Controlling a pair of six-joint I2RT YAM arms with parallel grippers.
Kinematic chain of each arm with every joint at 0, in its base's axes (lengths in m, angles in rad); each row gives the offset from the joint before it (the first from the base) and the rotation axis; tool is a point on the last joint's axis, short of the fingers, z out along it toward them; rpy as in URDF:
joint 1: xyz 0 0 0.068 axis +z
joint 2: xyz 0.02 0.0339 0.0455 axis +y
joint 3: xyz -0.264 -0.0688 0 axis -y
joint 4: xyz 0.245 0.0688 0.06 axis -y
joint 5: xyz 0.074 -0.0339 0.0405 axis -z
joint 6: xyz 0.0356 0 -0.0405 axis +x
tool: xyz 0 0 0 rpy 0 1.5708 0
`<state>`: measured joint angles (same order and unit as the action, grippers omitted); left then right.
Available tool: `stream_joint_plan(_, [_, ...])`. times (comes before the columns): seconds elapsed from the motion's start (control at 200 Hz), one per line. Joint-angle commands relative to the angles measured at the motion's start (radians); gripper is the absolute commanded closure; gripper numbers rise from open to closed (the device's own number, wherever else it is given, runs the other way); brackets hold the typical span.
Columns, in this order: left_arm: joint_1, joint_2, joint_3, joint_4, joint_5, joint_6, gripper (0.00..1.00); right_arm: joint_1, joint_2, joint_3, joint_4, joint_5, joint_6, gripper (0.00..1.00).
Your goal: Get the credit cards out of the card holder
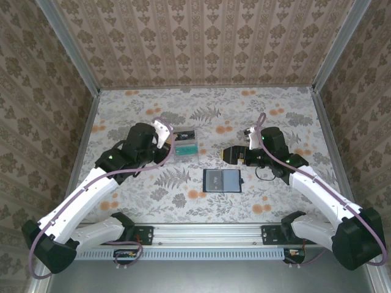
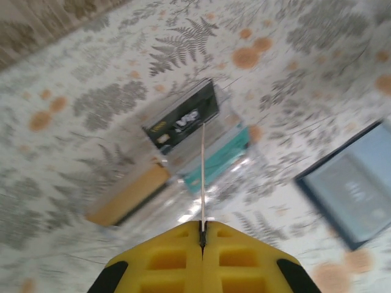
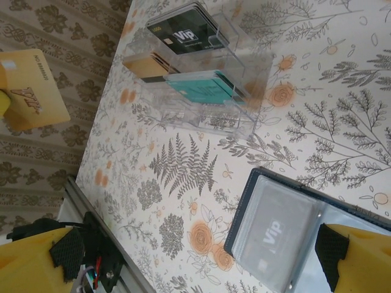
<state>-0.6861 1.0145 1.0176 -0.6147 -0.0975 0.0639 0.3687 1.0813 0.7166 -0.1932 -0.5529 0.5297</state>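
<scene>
The card holder (image 1: 222,180) lies open on the table, a dark navy wallet with a grey VIP card under its see-through sleeve (image 3: 278,235). My left gripper (image 2: 202,227) is shut on one credit card (image 2: 203,177), seen edge-on in the left wrist view. It hangs above the clear box (image 2: 183,165). In the right wrist view that card (image 3: 30,88) is orange with lettering. My right gripper (image 3: 195,268) is open and hovers high above and behind the card holder, with nothing between its fingers (image 3: 360,256).
The clear plastic box (image 1: 185,146) stands behind and left of the card holder, holding a black VIP card (image 3: 183,30), teal cards (image 3: 204,85) and tan cards (image 3: 146,64). Patterned walls enclose the table, and a metal rail (image 1: 208,232) runs along the near edge.
</scene>
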Motion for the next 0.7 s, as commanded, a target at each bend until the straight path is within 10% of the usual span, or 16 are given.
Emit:
stream_joint_plan(0.0, [0.015, -0.001, -0.035, -0.004, -0.121, 0.333, 1.0, 0.006, -0.014, 0.047, -0.018, 0.022, -0.021, 0.0])
stream_joint_plan(0.345, [0.082, 0.11, -0.062, 0.021, -0.006, 0.871, 1.0, 0.006, 0.023, 0.073, -0.001, 0.023, -0.009, 0.0])
stream_joint_plan(0.695, [0.174, 0.303, -0.002, 0.059, 0.095, 1.02, 1.0, 0.008, 0.087, 0.133, -0.006, 0.017, -0.022, 0.0])
